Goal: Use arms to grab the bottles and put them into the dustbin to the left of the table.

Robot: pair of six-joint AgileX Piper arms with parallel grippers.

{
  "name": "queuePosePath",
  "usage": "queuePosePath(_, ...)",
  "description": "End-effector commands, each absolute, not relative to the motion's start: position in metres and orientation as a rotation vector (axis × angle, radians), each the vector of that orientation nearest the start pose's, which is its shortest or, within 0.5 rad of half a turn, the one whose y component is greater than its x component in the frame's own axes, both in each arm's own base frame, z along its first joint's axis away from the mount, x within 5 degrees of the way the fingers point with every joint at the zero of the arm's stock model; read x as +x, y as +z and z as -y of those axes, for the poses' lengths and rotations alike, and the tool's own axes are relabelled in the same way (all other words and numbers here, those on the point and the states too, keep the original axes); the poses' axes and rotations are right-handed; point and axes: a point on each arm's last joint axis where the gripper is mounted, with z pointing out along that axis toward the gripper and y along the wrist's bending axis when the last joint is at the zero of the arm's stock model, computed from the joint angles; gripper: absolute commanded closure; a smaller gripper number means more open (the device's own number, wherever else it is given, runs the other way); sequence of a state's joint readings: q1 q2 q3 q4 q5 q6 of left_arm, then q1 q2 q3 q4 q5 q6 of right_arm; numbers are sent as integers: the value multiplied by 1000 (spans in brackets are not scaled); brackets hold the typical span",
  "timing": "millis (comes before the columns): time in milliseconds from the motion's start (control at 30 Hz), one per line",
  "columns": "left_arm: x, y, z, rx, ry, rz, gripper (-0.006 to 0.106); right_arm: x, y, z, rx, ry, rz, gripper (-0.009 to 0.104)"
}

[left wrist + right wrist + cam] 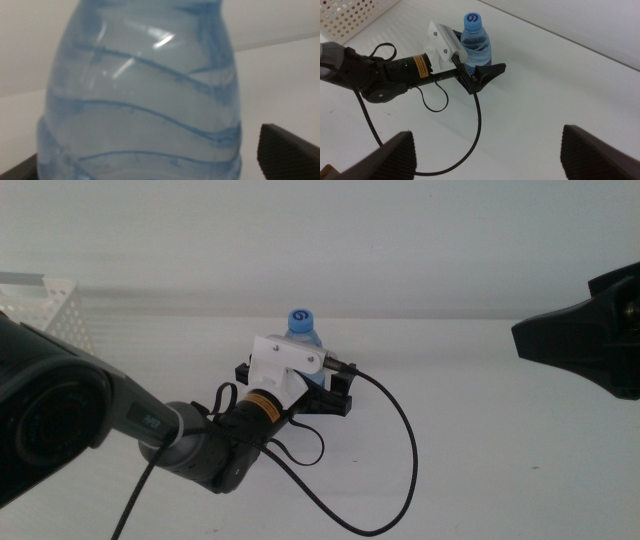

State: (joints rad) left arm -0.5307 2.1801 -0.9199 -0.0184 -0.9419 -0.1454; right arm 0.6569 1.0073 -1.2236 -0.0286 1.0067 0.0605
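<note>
Both left gripper (322,392) fingers (487,75) flank water bottle (303,340).

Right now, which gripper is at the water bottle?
The left gripper, reaching in from the left: its jaws straddle the blue-capped water bottle, which stands upright on the table. The right gripper hangs apart, jaws open, holding nothing.

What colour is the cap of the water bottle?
Blue; the cap shows best in the right wrist view.
</note>
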Motion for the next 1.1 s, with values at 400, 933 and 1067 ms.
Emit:
queuePosePath(400, 349, 89, 197, 325, -413, -1779, 15, 146, 422, -110, -688, 331, -2175, 18)
queuePosePath(933, 343, 103, 194, 369, -375, -1772, 102, 146, 422, -110, -688, 331, -2175, 18)
queuePosePath(1067, 333, 113, 187, 365, -366, -1807, 102, 146, 422, -110, -688, 331, -2175, 18)
